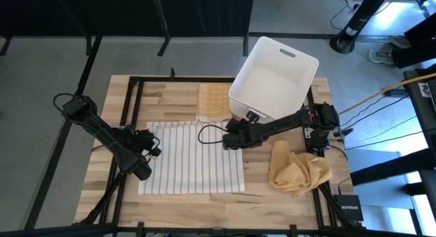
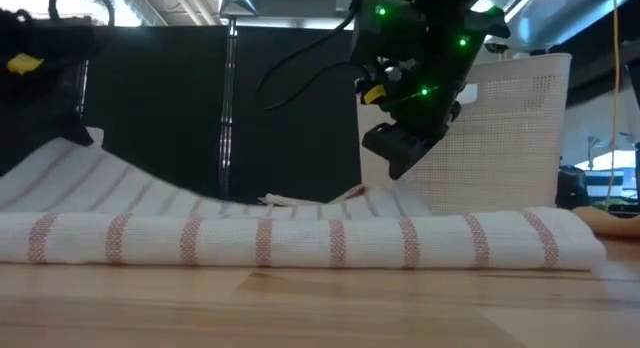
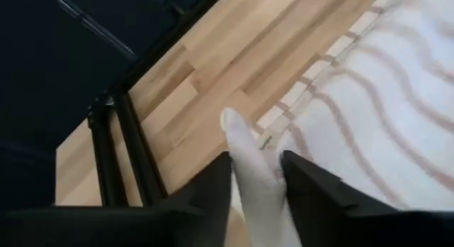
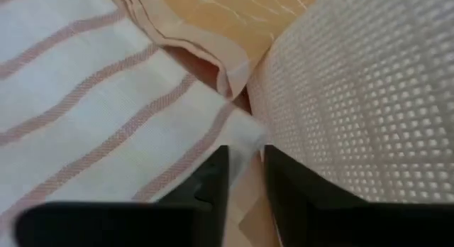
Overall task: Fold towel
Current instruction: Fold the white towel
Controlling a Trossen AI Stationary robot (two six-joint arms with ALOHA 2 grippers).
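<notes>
My left gripper (image 3: 257, 187) pinches the striped towel (image 1: 191, 159)'s edge between its fingers for folding, while my right gripper (image 4: 245, 177) hovers slightly parted above its corner.

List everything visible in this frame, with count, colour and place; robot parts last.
towel: one, white with reddish stripes, spread on the table centre
cloth: one, tan, crumpled at the table's right front
checked cloth: one, orange-yellow, flat beside the basket, behind the towel
basket: one, white, back right of the table
table: one, light wood
left pincer: dark, at the towel's left edge, towel fabric between its fingers
right pincer: dark, at the towel's back right corner beside the basket
</notes>
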